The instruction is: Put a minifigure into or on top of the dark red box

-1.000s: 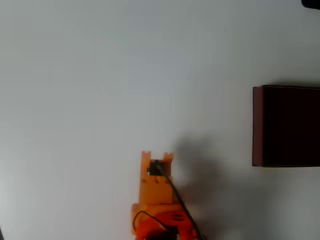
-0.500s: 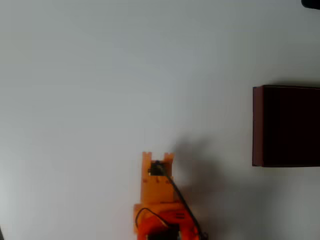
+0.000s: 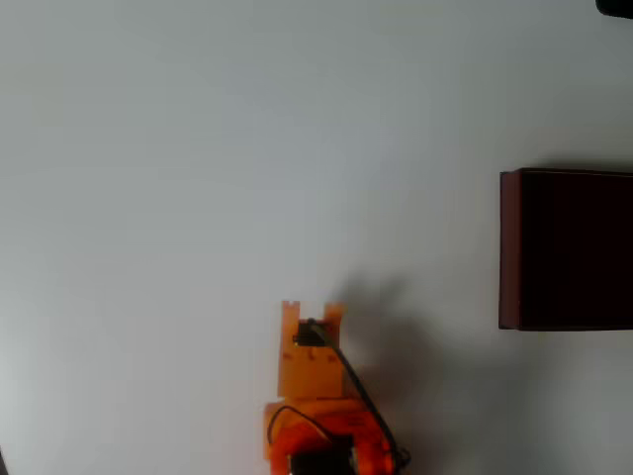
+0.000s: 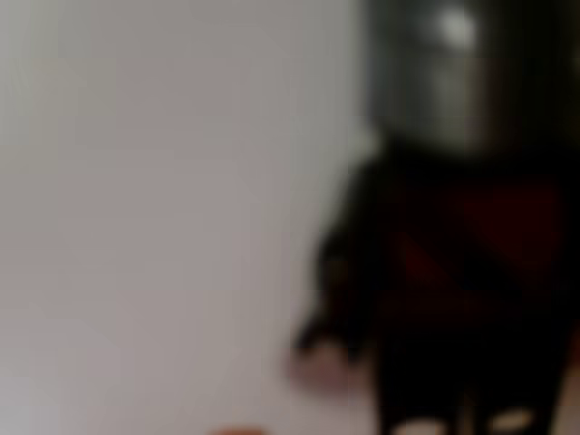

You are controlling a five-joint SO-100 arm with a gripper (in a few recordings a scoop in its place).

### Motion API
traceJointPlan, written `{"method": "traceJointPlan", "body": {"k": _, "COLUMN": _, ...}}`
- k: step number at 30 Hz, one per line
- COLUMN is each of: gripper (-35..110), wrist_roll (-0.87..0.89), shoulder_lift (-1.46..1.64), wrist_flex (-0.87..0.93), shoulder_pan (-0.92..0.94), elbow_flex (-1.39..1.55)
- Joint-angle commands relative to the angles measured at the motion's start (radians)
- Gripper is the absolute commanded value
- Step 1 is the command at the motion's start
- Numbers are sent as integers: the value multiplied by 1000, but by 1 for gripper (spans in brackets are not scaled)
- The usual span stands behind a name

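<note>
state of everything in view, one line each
minifigure: very close to the wrist camera, blurred, head up in the frame; whether it is gripped cannot be told
box: open side up, standing at the right edge of the overhead view, dark inside, nothing visible in it
gripper: over bare table, left of the box and apart from it; open or shut cannot be told
table: white

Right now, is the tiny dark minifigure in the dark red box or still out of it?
Out. The wrist view shows the blurred dark-bodied, grey-headed minifigure close up, while the large dark red box sits off to the right overhead.
</note>
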Motion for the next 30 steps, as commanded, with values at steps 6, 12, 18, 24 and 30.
{"method": "traceJointPlan", "body": {"k": 6, "gripper": 22, "wrist_roll": -5, "shoulder_lift": -6, "wrist_flex": -29, "shoulder_pan": 8, "elbow_flex": 8}}
{"method": "traceJointPlan", "body": {"k": 12, "gripper": 22, "wrist_roll": -21, "shoulder_lift": -11, "wrist_flex": -49, "shoulder_pan": 23, "elbow_flex": 14}}
{"method": "traceJointPlan", "body": {"k": 18, "gripper": 21, "wrist_roll": -28, "shoulder_lift": -8, "wrist_flex": -57, "shoulder_pan": 31, "elbow_flex": 20}}
{"method": "traceJointPlan", "body": {"k": 24, "gripper": 19, "wrist_roll": -26, "shoulder_lift": 0, "wrist_flex": -55, "shoulder_pan": 26, "elbow_flex": 28}}
{"method": "traceJointPlan", "body": {"k": 30, "gripper": 16, "wrist_roll": -21, "shoulder_lift": 34, "wrist_flex": -48, "shoulder_pan": 23, "elbow_flex": 41}}
